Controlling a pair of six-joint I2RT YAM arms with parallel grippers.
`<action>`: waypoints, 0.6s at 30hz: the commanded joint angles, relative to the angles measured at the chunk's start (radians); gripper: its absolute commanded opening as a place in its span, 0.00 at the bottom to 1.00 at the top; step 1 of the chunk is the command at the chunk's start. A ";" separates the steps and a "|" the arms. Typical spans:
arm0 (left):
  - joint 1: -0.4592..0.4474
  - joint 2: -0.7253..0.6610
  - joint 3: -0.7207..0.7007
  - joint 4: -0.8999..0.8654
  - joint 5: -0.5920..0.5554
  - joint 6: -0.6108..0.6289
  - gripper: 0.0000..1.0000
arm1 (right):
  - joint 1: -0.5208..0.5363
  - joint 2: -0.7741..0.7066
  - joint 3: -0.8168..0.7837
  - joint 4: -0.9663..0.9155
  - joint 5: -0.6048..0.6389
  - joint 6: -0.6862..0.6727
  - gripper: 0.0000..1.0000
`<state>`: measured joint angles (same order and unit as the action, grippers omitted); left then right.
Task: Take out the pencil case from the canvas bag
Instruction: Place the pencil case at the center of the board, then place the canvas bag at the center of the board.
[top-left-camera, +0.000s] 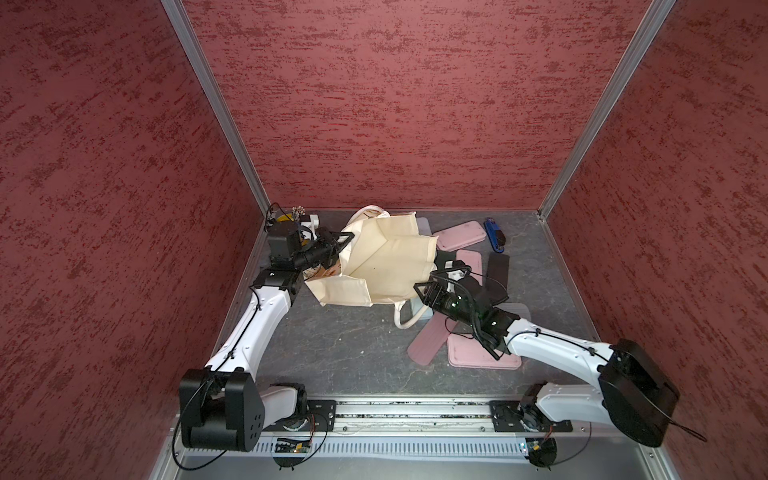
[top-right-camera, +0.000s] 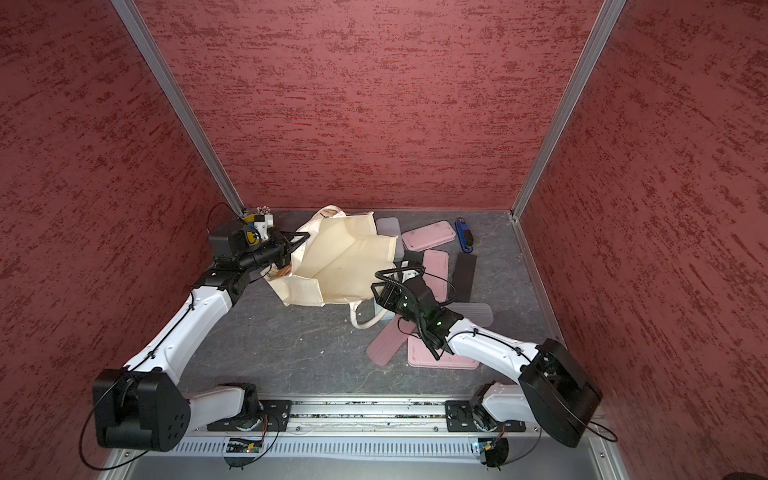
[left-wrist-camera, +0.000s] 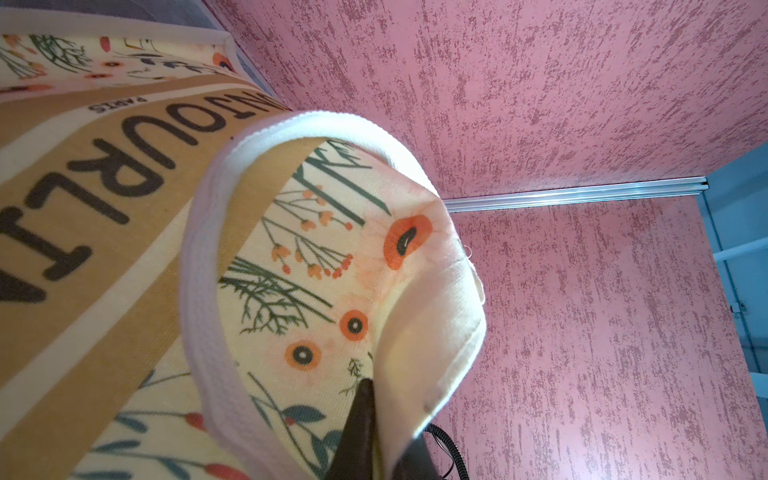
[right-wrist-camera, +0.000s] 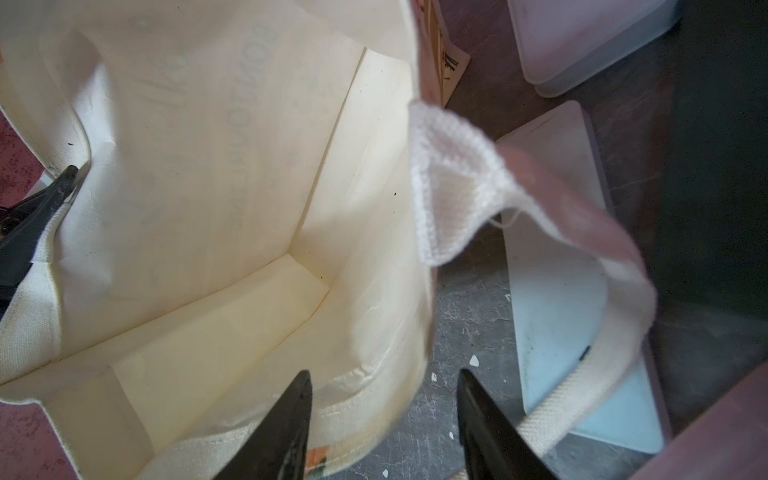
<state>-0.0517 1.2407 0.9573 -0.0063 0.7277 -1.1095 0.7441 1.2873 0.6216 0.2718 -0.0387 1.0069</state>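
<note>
The canvas bag (top-left-camera: 386, 266) sits far-left on the table (top-left-camera: 353, 353), mouth gaping up and toward the near right. Its long axis probably runs near-to-far, but it's hard to say with it this crumpled. The left gripper (top-left-camera: 347, 239) is clamped on its left rim. The right gripper (right-wrist-camera: 382, 374) is spread apart, with the near-right rim between its jaws, ungrasped.

left end effector (top-left-camera: 346, 237): closed on bag (top-left-camera: 386, 257) rim, near far-left corner
right end effector (right-wrist-camera: 382, 415): jaws apart, angled down

We find the canvas bag (top-left-camera: 386, 266) mid-frame on the bench (top-left-camera: 332, 345), flat cases (top-left-camera: 461, 235) strewn right of it and below, a stapler (top-left-camera: 493, 235) beyond them, upper right.
</note>
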 joint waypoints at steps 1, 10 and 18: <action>-0.004 0.002 0.025 0.030 0.024 -0.006 0.02 | -0.005 -0.003 0.015 0.014 0.004 0.034 0.56; 0.000 -0.003 0.018 0.030 0.045 -0.004 0.02 | -0.004 0.097 0.102 0.040 -0.020 0.027 0.25; 0.085 -0.009 0.043 0.018 0.076 0.002 0.18 | -0.005 0.091 0.205 0.012 -0.011 -0.020 0.07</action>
<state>-0.0048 1.2419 0.9607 -0.0059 0.7704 -1.1130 0.7433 1.3933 0.7685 0.2802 -0.0494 1.0164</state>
